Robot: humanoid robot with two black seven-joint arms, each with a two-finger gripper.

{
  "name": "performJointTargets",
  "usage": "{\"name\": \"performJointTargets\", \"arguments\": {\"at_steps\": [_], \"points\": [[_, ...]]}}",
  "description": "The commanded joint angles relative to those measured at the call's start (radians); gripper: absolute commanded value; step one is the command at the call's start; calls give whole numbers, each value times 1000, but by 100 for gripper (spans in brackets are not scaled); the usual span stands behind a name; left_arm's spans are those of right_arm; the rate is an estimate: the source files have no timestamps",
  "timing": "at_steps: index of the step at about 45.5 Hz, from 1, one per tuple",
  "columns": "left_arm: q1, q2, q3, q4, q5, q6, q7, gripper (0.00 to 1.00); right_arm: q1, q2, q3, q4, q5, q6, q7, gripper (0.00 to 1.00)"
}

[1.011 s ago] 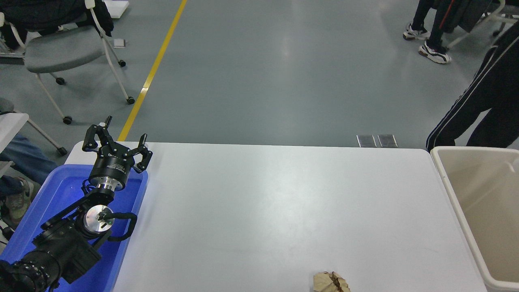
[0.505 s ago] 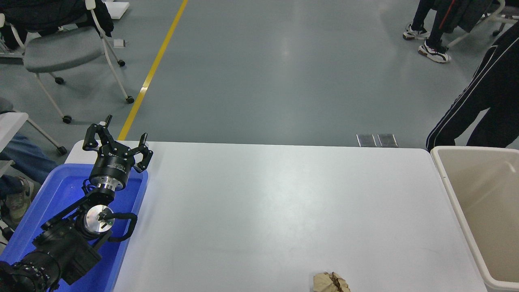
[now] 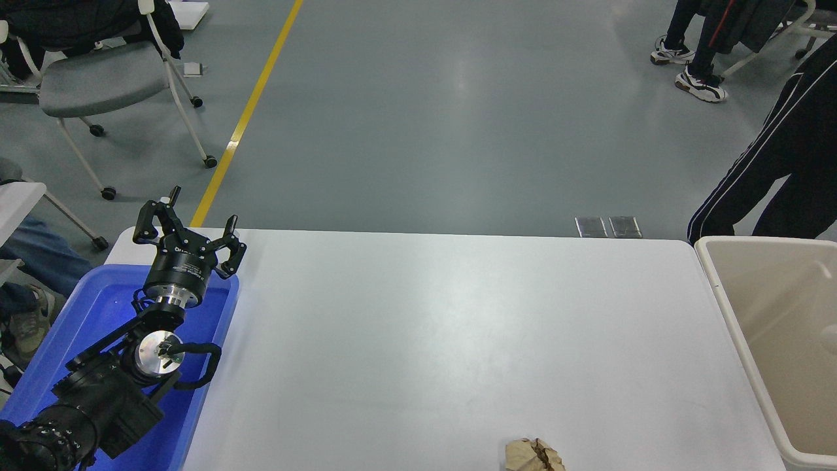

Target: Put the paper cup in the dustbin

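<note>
The beige dustbin point(image 3: 722, 288) stands at the table's right end, cut off by the picture's edge. A faint pale shape point(image 3: 822, 327) lies against its inner wall; I cannot tell whether it is the paper cup. No cup shows on the table. My left gripper point(image 3: 189, 230) is open and empty, parked over the far end of the blue tray. My right arm and gripper are out of view.
A blue plastic tray point(image 3: 98, 307) sits at the table's left end under my left arm. A crumpled brown paper ball point(image 3: 533, 456) lies at the front edge. A person in dark trousers point(image 3: 778, 170) stands behind the dustbin. A wheeled chair point(image 3: 98, 78) stands at far left.
A pale shape near the bin's upper right inner wall now shows lower inside the bin. The person's legs have not shifted. My left arm has not moved.
</note>
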Motion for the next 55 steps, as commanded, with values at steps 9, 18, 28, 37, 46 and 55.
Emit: {"name": "performJointTargets", "arguments": {"at_steps": [9,18,28,37,46,55], "points": [[0,0,0,0,0,0,0,100,-2,58,5,-7,1,-189,2,99],[0,0,0,0,0,0,0,100,13,55,5,-8,1,-203,6,99],[0,0,0,0,0,0,0,100,24,56,-1,-7,1,-186,6,99],[0,0,0,0,0,1,0,100,87,14,42,-5,9,-41,6,99],[0,0,0,1,0,1,0,100,124,-52,333,5,70,162,16,99],[0,0,0,0,0,1,0,100,145,-57,493,34,83,311,97,99]]}}
